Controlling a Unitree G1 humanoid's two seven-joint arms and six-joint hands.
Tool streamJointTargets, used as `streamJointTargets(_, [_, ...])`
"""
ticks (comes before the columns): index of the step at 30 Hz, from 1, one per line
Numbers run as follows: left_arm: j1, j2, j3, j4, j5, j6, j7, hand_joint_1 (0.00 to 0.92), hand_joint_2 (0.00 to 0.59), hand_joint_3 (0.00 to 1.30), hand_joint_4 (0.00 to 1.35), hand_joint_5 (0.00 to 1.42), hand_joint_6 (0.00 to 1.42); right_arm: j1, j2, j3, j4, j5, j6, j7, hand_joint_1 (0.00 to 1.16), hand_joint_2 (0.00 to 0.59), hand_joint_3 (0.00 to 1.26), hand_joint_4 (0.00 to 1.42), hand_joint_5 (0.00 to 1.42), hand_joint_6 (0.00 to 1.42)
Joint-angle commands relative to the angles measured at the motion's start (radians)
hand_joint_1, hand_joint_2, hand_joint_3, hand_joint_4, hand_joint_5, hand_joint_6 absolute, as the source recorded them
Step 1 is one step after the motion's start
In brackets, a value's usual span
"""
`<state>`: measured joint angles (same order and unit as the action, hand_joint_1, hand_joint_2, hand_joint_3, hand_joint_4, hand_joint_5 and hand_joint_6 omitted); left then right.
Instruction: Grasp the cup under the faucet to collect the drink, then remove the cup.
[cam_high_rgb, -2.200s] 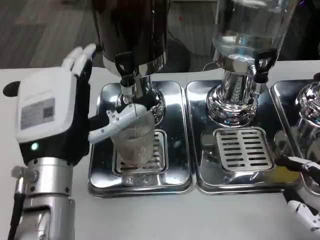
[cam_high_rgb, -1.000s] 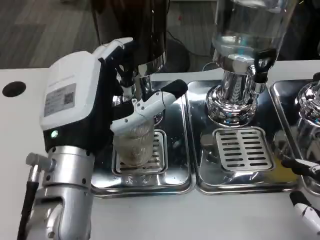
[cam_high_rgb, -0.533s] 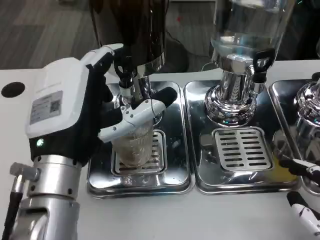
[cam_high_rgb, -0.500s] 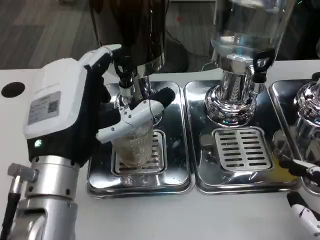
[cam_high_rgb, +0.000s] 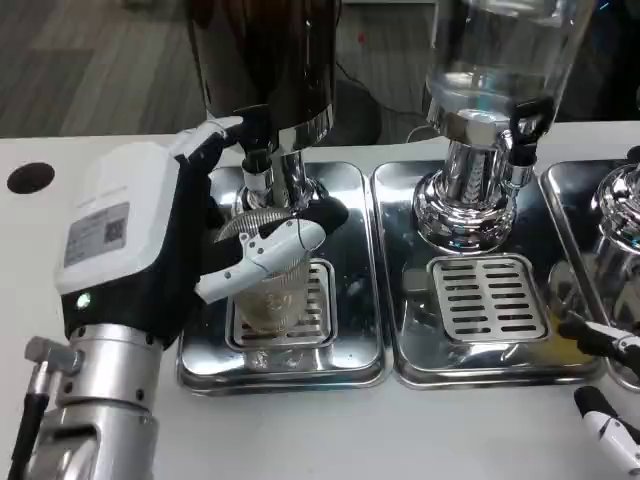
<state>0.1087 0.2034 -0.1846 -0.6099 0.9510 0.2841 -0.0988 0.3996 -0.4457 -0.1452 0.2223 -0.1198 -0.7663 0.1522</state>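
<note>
Left hand raised to the faucet above the ribbed clear cup, white back toward the camera, one white-and-black finger laid across the cup's near face just below the rim, other fingertips reaching up beside the black faucet of the dark dispenser. Judged to be working the faucet handle, though the far-side contact hidden behind the palm and not plainly shown. Cup just right of the palm, upright, long axis vertical, standing on the slotted grille of the left drip tray and directly beneath the spout. So: cup mouth straight under the faucet, hand at the cup's left flank, removal path toward the near edge of the table and away from the chrome pedestal behind. Little liquid discernible in the cup; filling probably unfinished. Right hand well apart at the far right, low near the table edge, fingers apart and empty, beside the neighbouring tray under the clear-tank dispenser. Left hand far nearer, hence the one for the lift-out.
</note>
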Motion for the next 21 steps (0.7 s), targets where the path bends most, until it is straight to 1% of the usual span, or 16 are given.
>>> streamJointTargets(1, [-0.009, -0.010, -0.013, -0.024, 0.006, -0.014, -0.010, 0.019, 0.021, 0.31, 0.25, 0.72, 0.88, 0.006, -0.005, -0.011, 0.004, 0.015, -0.020, 0.007, 0.51, 0.392, 0.26, 0.18, 0.19, 0.05])
streamJointTargets(15, [-0.014, -0.021, 0.025, -0.118, -0.004, -0.015, -0.041, 0.019, 0.021, 0.30, 0.25, 0.76, 0.90, 0.001, 0.000, -0.014, 0.016, 0.017, -0.024, 0.011, 0.51, 0.392, 0.26, 0.18, 0.19, 0.05])
streamJointTargets(21, [-0.047, -0.021, 0.060, -0.088, -0.008, 0.010, -0.067, 0.020, 0.022, 0.30, 0.24, 0.76, 0.91, 0.000, 0.000, -0.012, 0.016, 0.019, -0.026, 0.013, 0.51, 0.392, 0.26, 0.18, 0.19, 0.05])
